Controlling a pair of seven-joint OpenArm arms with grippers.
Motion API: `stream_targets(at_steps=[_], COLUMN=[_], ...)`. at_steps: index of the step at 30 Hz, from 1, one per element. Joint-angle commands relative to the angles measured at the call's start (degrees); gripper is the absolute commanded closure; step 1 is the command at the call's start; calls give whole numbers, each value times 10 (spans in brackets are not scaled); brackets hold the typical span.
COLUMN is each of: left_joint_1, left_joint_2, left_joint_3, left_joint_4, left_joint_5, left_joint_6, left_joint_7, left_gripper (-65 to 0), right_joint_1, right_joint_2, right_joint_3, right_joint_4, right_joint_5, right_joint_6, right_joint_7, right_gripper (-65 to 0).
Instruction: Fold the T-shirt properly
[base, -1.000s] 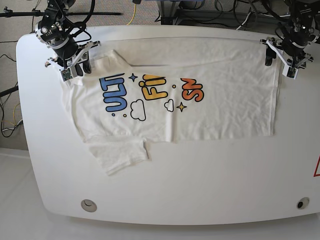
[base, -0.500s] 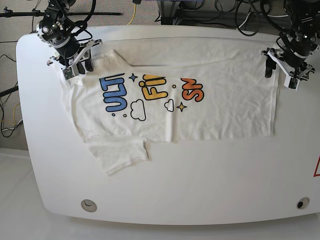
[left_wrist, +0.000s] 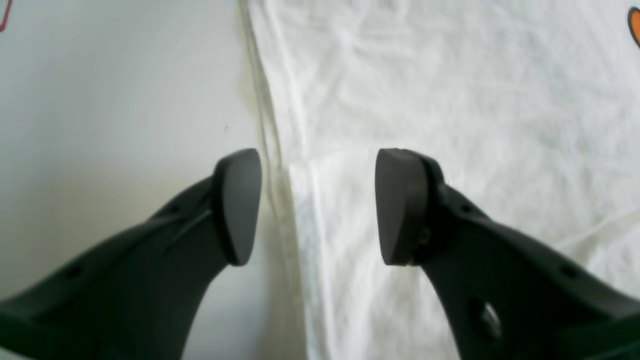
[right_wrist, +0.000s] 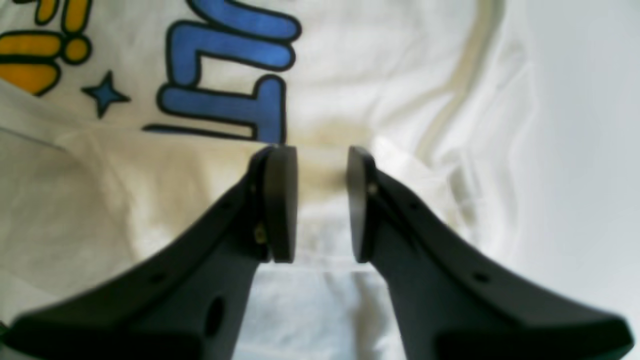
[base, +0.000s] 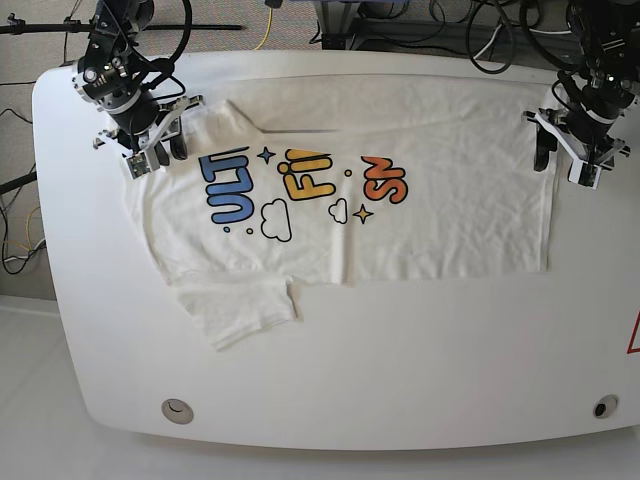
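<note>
The white T-shirt (base: 450, 200) lies flat on the table, collar end at the left, with its far part folded down over the colourful print (base: 300, 185). One sleeve (base: 240, 315) sticks out at the front left. My left gripper (base: 560, 165) hangs open at the far right hem. In the left wrist view the left gripper (left_wrist: 317, 205) straddles the T-shirt's (left_wrist: 450, 100) edge, one finger over bare table. My right gripper (base: 155, 155) sits over the shoulder by the collar. In the right wrist view its (right_wrist: 320, 205) pads stand a narrow gap apart above the T-shirt (right_wrist: 375, 75).
The white table (base: 400, 370) has rounded corners and a round fitting near each front corner, left (base: 178, 410) and right (base: 604, 407). A red mark (base: 635, 335) shows at the right edge. Cables and stands lie beyond the far edge.
My left gripper has come slightly down and inward at the hem, with its jaws narrowing. My right gripper has shifted a little. The T-shirt has not moved.
</note>
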Motion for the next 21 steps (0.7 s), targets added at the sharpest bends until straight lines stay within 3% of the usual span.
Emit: stream_targets(at_steps=[1,4,10,14,16,21], left_joint_1=[-8,-17,-37,-45,-58,-62], left_joint_2=[-5,-2,-1,1,1,3], left_joint_3=[-3,-1,4,0,-36,-73], left_joint_4=[8,2,-14,-14,-1,5], left_joint_5=[-2,-1,-1,-11,-45,-72], left_joint_6=[-1,0,4,4,9,8], left_joint_7=[-10,-7,20,29,46,57], left_gripper=[-342,-353,-453,-472,-489,-477], right_joint_1=[1,2,-2,-3,-1,-1], right_joint_2=[5,4,7,7,6,6], right_joint_3=[2,0,-8,-12,-14,-18], right_joint_4=[7,6,-3,-4,-2,-2], right_joint_5=[5,5,2,0,0,-1], right_joint_6=[1,1,1,1,1,1], right_joint_7=[13,14,18,21,19,21], right_gripper=[-169,-169,-165,-166,-166,-168])
